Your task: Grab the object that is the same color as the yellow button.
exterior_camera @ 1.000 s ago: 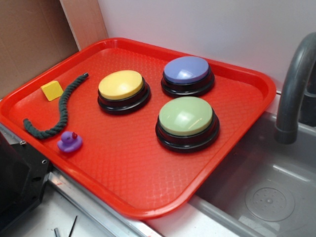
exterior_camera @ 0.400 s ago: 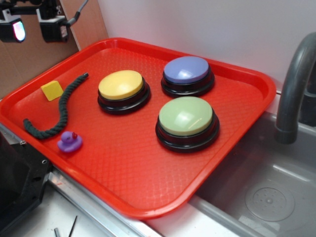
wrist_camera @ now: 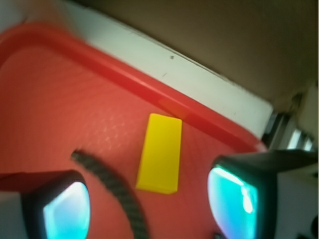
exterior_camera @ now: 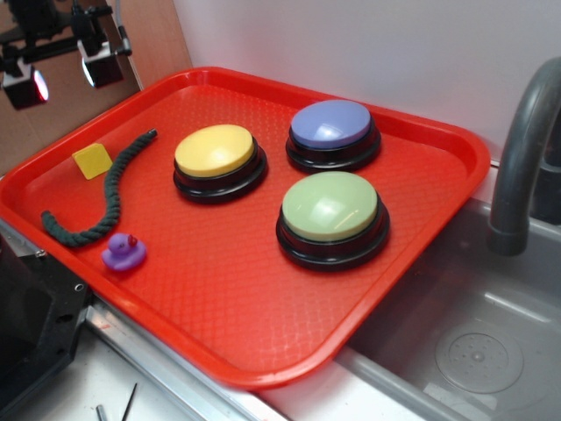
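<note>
Overhead, the black two-fingered gripper (exterior_camera: 61,74) hangs with its fingers apart above the red plastic tray's (exterior_camera: 263,351) far-left corner, seemingly lining up on the small plain yellow block (exterior_camera: 92,161); that block lies near the rim, beside the dark green rope (exterior_camera: 110,189), matching the pale yellow dome button (exterior_camera: 215,149); no writing is legible.

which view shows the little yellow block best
The wrist view: the yellow block sits large between the open gripper fingers, next to the rope. The exterior view shows it only as a small square near the tray edge.
</note>
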### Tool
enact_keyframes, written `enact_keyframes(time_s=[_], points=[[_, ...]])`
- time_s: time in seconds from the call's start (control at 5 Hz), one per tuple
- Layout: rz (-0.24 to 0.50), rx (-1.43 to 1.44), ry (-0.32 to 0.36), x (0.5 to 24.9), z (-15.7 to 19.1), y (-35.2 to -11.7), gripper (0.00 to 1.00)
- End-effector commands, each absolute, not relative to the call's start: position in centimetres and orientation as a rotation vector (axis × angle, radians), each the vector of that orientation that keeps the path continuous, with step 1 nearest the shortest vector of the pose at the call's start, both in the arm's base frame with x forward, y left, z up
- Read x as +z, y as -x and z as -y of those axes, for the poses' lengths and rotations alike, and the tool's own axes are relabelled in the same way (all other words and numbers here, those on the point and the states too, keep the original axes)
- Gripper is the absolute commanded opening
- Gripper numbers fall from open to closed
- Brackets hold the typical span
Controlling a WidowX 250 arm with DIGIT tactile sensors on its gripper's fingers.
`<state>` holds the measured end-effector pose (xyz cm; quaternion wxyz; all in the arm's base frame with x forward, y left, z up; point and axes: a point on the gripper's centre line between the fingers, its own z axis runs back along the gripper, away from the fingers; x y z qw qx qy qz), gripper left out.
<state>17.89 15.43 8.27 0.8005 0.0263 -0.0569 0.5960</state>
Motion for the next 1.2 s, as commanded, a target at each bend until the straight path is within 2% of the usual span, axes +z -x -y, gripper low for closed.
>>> enact_keyframes(time_s=[0.0,0.2,0.4,0.6,0.8,1.0], points=[[0.142,1.43,0.089,4.4,-15.3,-15.6,1.0],[0.181,1.354,0.166,3.2,-15.4,-16.5,1.0],[0.119,1.315,0.117,1.6,-14.7,-17.1,1.0],[0.072,1.304,0.052,1.3,-13.9,-17.5,0.94],[0.102,1.338,0.034,2.2,-13.9,-16.9,0.0],[0.128,1.311,0.036,3.7,-13.9,-16.5,0.0]])
